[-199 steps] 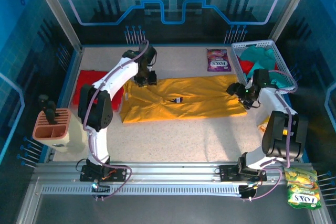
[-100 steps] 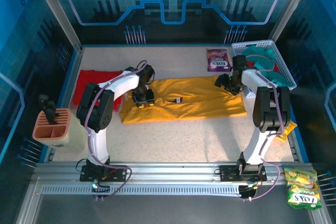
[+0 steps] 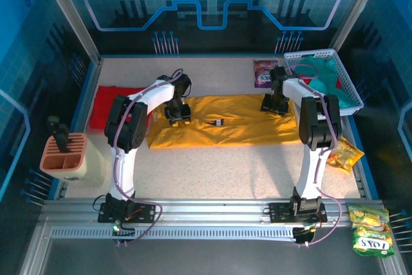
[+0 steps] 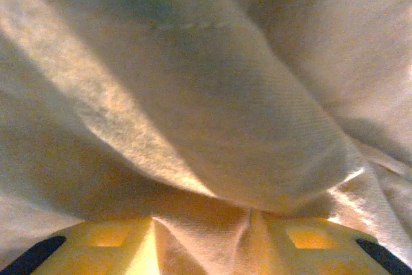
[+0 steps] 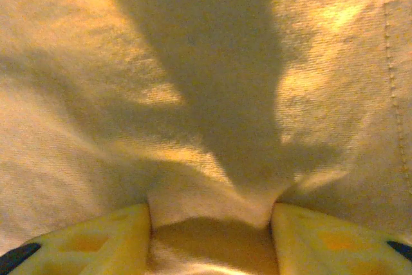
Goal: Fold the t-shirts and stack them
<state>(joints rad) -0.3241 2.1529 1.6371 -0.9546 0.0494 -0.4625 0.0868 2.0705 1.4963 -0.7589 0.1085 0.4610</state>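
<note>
Left jaws: part-open astride a bunched fold of the mustard t-shirt point(image 3: 238, 127). Right jaws: part-open astride a fold at its far edge; you cannot tell if they grip. Shirt spread on the worktop point(image 3: 225, 172). Light, limp, drapes: take it by hems.

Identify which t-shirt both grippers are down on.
The mustard-yellow t-shirt, spread flat mid-table, with the left gripper and right gripper on it. The red t-shirt lies at the left edge; the teal ones sit in the white basket.

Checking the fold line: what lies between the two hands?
In the top view, the mustard-yellow cloth t-shirt and its small dark chest logo lie between left hand and right hand.
</note>
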